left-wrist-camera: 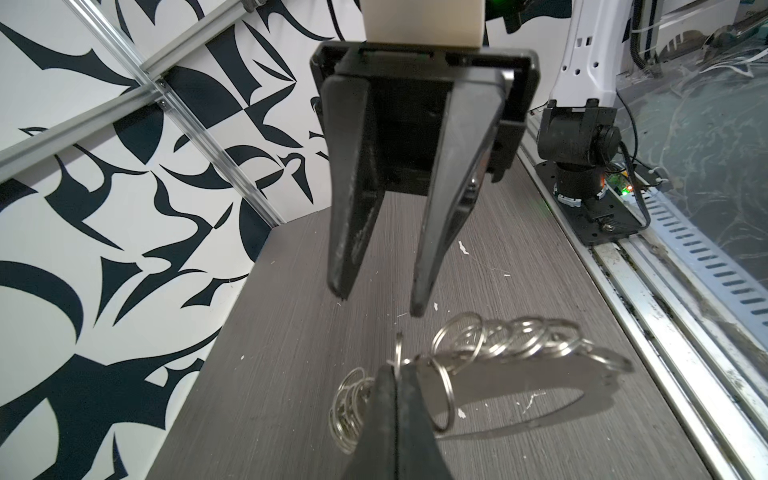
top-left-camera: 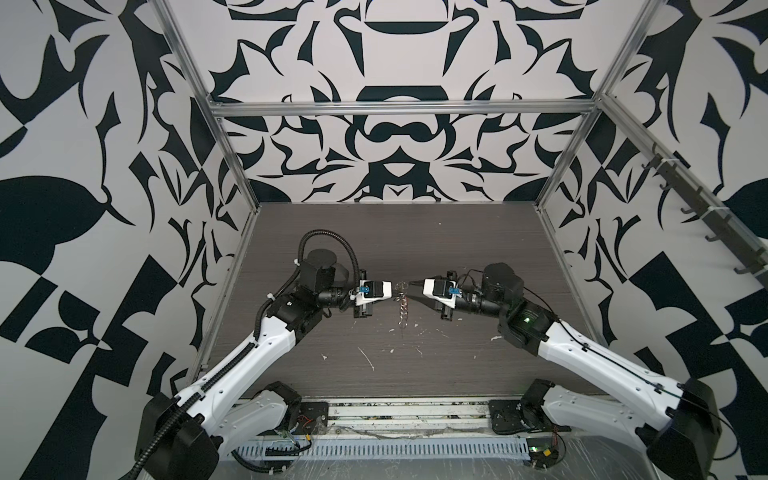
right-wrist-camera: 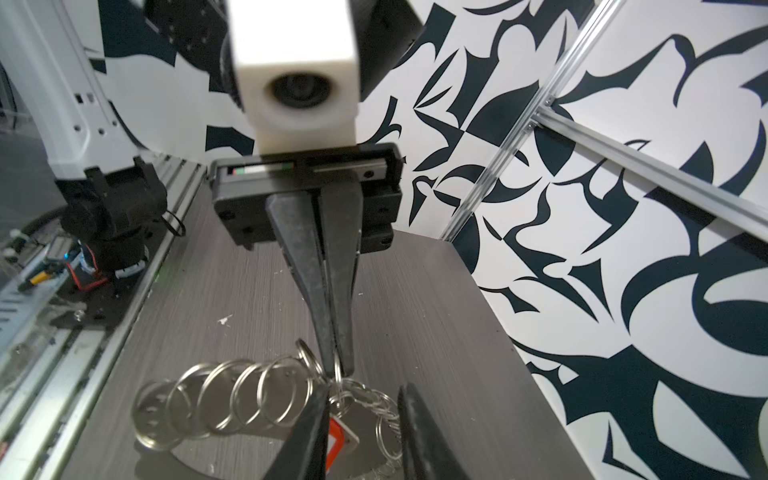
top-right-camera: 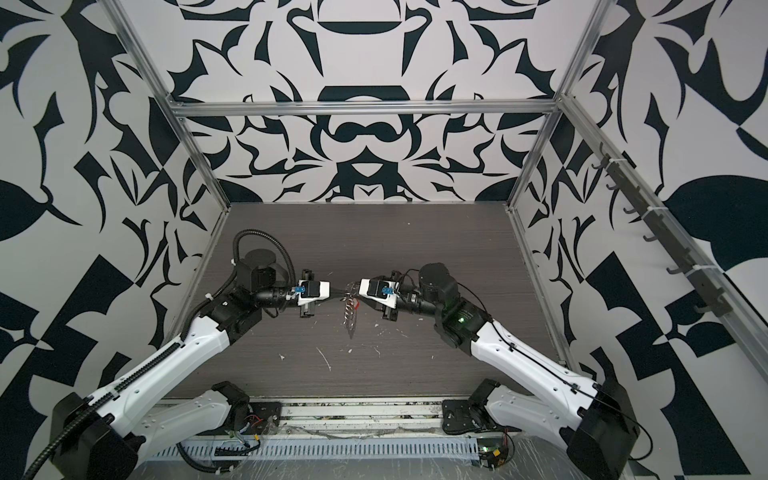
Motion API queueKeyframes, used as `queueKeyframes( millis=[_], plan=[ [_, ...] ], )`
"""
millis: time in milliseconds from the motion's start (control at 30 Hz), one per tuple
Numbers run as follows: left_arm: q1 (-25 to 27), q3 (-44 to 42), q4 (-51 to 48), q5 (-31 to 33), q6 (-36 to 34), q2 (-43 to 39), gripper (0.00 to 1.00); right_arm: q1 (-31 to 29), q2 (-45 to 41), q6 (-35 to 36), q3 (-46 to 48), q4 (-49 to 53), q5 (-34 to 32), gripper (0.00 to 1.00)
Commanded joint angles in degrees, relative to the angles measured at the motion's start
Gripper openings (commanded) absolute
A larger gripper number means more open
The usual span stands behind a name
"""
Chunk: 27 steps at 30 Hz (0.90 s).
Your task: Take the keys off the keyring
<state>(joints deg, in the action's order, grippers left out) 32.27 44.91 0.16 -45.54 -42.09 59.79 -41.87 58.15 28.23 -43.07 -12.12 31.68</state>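
At the centre of both top views, above a grey wood-grain tabletop, the left gripper reached in from the lower left. Its jaws were pressed together on a single split ring at the upper end of the keyring chain. The silvery rings overlapped one another and trailed from that pinch toward the bottom of the frame. Whether they rested on the wood could not be told. Any keys there might be could not be told apart from the rings. In the right wrist view a red tag with a white label lay under the bunch, at the lower middle of the picture. Just right of the chain, the right gripper stood with its jaws spread. Its fingertips were close beside the rings and gripped nothing. Its arm ran off to the lower right.
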Motion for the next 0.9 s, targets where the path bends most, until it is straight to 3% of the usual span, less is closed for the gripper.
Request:
queueKeyframes(
  millis=[0, 100, 267, 433, 633, 867],
  plan=[
    [0.18, -0.61, 5.76, -0.59, -1.33, -1.85, 0.0, -0.22, -0.85, -1.17, -0.06, -1.96, -1.37, 0.38],
    [0.16, -3.09, 11.26, 0.14, -0.59, -2.94, 0.0, -0.24, -0.67, -1.76, 0.31, -2.84, -1.92, 0.39],
    [0.16, -6.24, 16.47, 2.91, -8.47, -4.72, 0.0, -0.19, -2.45, -2.9, 3.24, -6.71, -6.23, 0.39],
    [-0.06, -5.15, 15.17, 3.84, -15.02, -5.43, 0.0, -0.27, -4.79, -3.14, 6.78, -10.18, -9.94, 0.4],
    [-2.1, -4.95, 20.9, -0.92, -12.96, -4.48, 0.0, -0.28, -3.5, -3.47, 7.69, -11.39, -9.81, 0.41],
    [-2.71, -2.26, 19.0, -3.43, -12.36, -3.73, 0.0, -0.17, -0.71, -5.41, 8.27, -15.49, -9.98, 0.43]
  ],
)
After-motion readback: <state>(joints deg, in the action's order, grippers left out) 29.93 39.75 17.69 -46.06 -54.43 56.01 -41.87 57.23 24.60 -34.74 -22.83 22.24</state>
